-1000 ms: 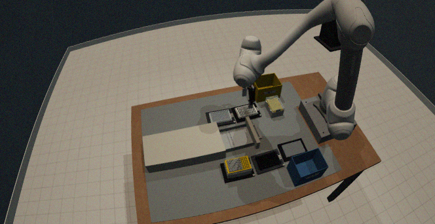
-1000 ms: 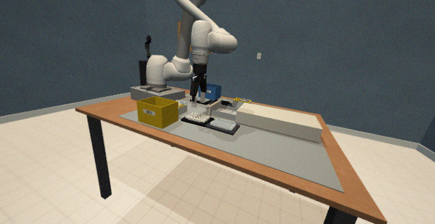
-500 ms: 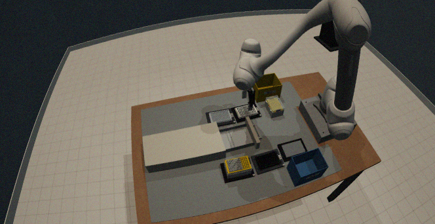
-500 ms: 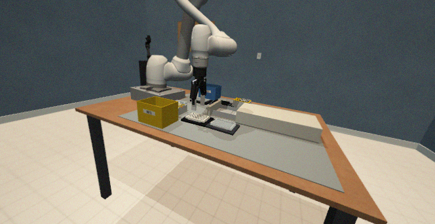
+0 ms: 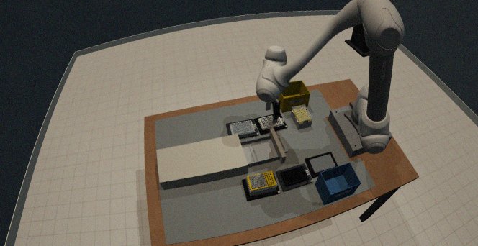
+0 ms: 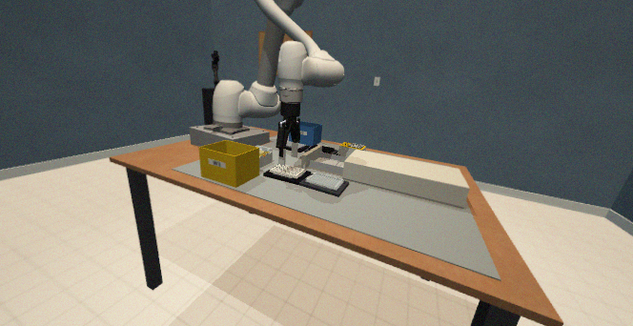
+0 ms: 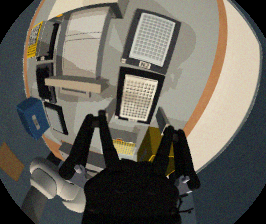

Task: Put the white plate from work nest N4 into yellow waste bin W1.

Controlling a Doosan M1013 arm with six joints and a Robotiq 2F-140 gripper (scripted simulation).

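Note:
The white plate (image 5: pixel 271 121) lies in its black nest on the grey mat, just left of the yellow bin W1 (image 5: pixel 294 96). It also shows in the exterior view (image 6: pixel 287 172) and in the wrist view (image 7: pixel 138 95). My gripper (image 5: pixel 276 115) hangs straight down a little above the plate's bin-side end, open and empty. In the exterior view the fingers (image 6: pixel 288 145) stand clear of the plate, with a gap below them. The bin (image 6: pixel 229 161) stands upright beside the plate. In the wrist view the fingers frame the near end of the plate.
A second, greyer plate (image 5: pixel 242 127) sits in the nest next to the white one. A cream tip box (image 5: pixel 301 115) stands by the bin. A large beige box (image 5: pixel 201 160), a yellow rack (image 5: pixel 261 182), a black plate (image 5: pixel 293 176), an empty nest (image 5: pixel 321 162) and a blue bin (image 5: pixel 337 183) lie further off.

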